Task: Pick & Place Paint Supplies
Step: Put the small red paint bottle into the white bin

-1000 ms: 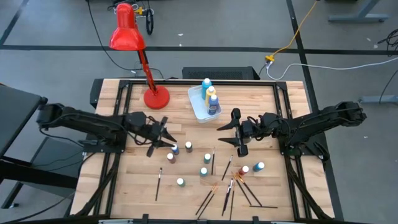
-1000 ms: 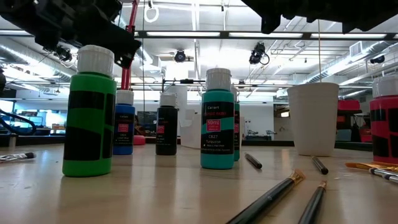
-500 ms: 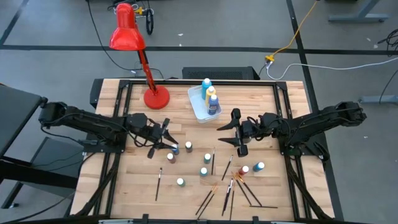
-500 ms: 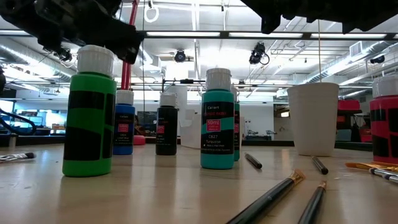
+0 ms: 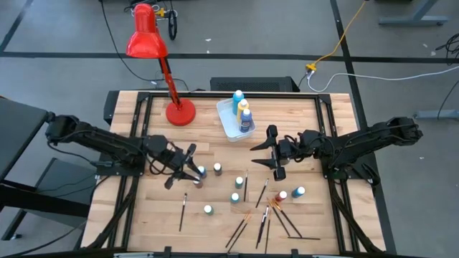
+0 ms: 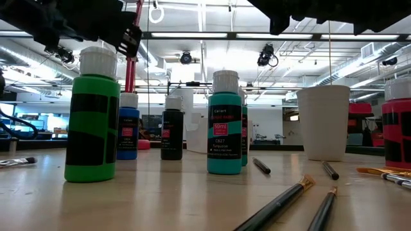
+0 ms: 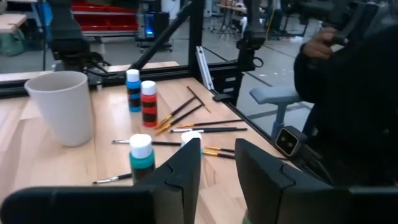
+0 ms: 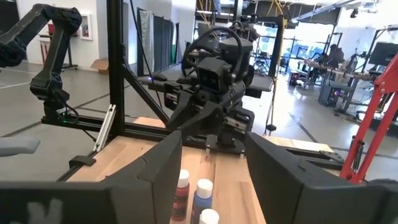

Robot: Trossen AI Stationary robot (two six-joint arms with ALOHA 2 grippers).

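While the left tool (image 5: 192,168) is hovering with fingers apart beside the blue paint bottle (image 5: 202,172) and dark red paint bottle (image 5: 196,182), we are seeing other bottles and paintbrushes (image 5: 267,215) lying across the bench (image 5: 315,122). The right tool (image 5: 271,153) is waiting mid-bench, fingers apart, gripping nothing.

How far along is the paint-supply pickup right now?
Done: three paint bottles stand in the white tub. In hand: nothing; the left gripper hovers open by the blue-labelled bottle, and the right gripper waits open. Left: about eight bottles and the scattered paintbrushes.
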